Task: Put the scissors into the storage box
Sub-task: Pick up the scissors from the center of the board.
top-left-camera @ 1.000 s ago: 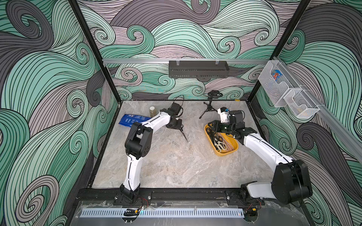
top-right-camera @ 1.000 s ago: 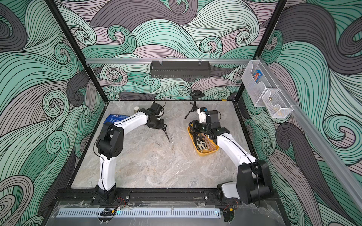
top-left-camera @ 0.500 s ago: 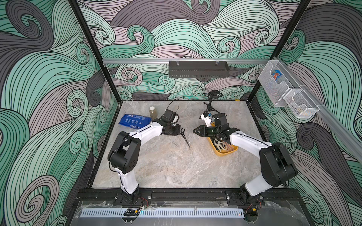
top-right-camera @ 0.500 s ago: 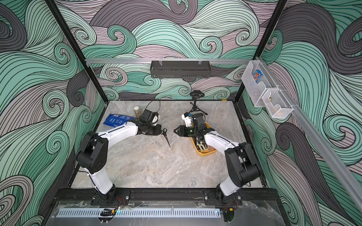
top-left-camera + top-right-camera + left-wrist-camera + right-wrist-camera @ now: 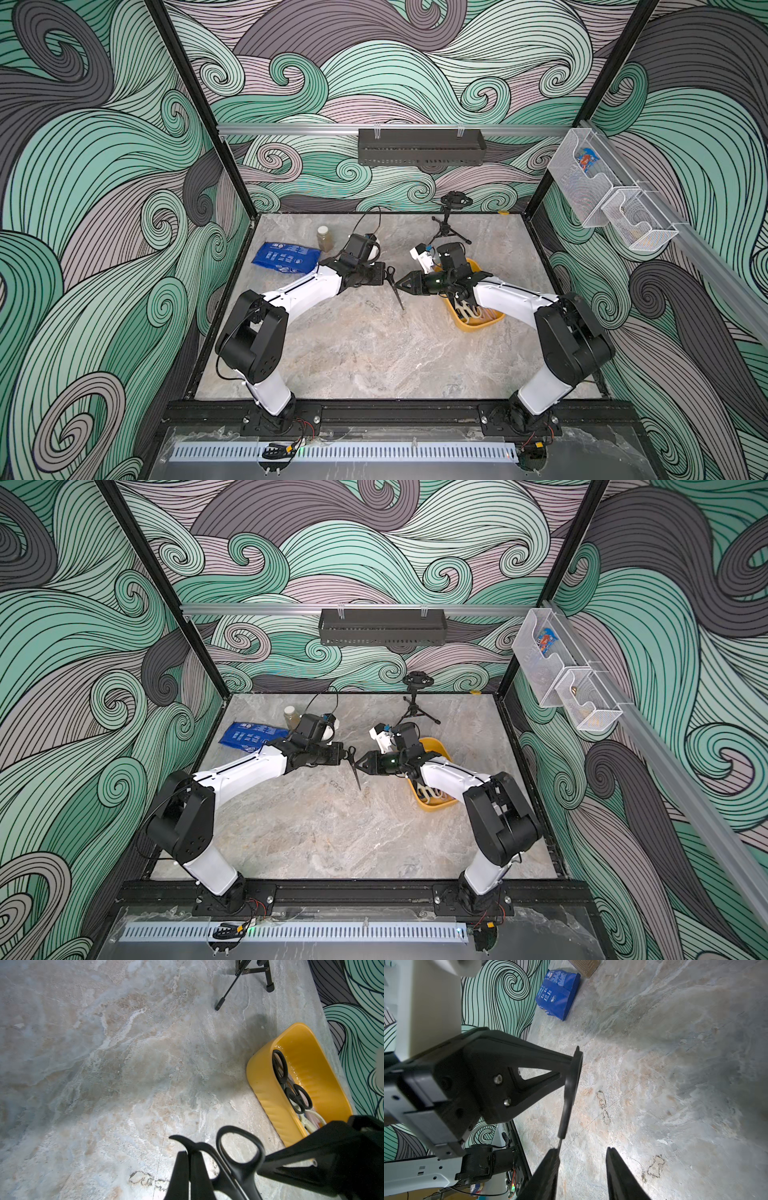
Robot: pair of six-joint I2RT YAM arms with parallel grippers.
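Left fingers (image 5: 180, 1169) clamped on black-handled steel scissors (image 5: 243, 1171), blade down above marble worktop (image 5: 353, 353); right fingers (image 5: 618, 1172) apart at the blade, near yellow plastic storage box (image 5: 478, 328).

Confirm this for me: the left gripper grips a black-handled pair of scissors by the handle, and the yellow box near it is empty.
Wrong about the box. The left gripper does grip the black-handled scissors by the handle, but the yellow box is not empty. The left wrist view shows several pairs lying inside it, some with black handles and some pale.

Yellow storage box (image 5: 268, 1093), black-handled scissors (image 5: 246, 1170)
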